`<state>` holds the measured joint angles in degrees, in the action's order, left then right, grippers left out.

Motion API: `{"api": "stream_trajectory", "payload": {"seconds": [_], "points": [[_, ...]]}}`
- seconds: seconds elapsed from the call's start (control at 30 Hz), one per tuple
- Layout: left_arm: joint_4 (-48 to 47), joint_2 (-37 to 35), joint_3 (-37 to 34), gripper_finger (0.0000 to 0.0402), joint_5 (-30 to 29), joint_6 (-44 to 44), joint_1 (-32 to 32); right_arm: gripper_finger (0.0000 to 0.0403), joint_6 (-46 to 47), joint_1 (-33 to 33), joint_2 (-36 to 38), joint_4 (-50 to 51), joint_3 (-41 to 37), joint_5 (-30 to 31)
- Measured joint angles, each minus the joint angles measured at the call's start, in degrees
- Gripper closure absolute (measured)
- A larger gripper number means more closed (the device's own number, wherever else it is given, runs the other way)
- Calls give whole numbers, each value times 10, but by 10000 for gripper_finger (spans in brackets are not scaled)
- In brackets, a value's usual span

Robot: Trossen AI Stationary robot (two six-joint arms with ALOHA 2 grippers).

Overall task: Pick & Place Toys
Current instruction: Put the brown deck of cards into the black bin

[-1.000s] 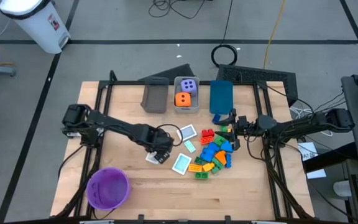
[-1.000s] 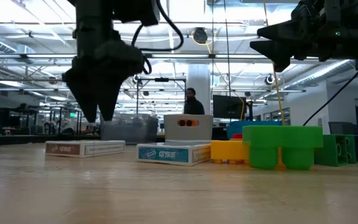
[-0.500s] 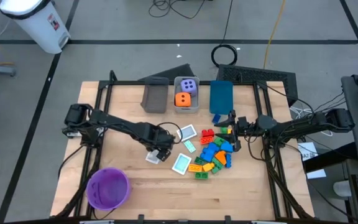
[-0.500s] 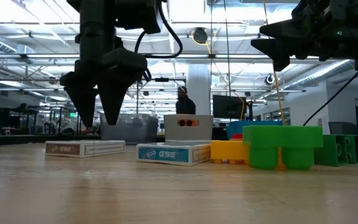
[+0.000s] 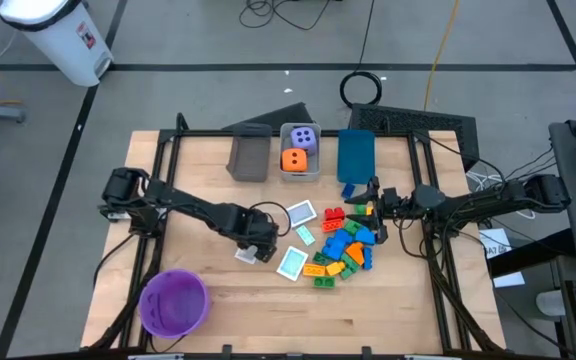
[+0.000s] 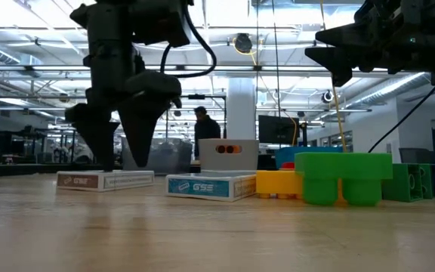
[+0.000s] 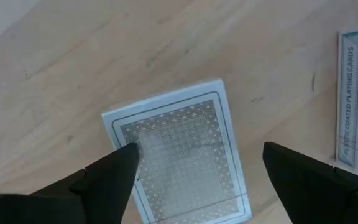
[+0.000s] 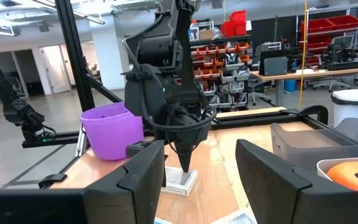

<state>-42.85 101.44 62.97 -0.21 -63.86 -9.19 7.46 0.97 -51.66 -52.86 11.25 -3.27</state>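
Straddling the flat white-and-grey card pack on the wooden worktop (image 5: 218, 310), just left of the teal pack beside the multicoloured plastic bricks (image 5: 346, 248), the left end effector (image 7: 194, 174) is open; lower it squarely before closing. The right end effector (image 8: 201, 165) waits half-open, empty.

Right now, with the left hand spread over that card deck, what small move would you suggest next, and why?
Probably lower slightly, then close: the left hand is open, its fingers straddling the card deck, which lies flat on the table.
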Motion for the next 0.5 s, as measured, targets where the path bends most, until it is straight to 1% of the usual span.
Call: {"api": "stream_trajectory", "payload": {"seconds": [0.23,0.3,0.4,0.5], "points": [[-7,-1,0,50,4,-14,0,211,-1,0,0,0,0,0],[-27,-7,9,50,3,-14,0,211,-2,0,0,0,0,0],[-73,-19,34,50,-20,-13,0,211,-2,0,0,0,0,0],[-87,-24,45,50,-28,-17,-3,211,-2,0,0,0,0,1]]}}
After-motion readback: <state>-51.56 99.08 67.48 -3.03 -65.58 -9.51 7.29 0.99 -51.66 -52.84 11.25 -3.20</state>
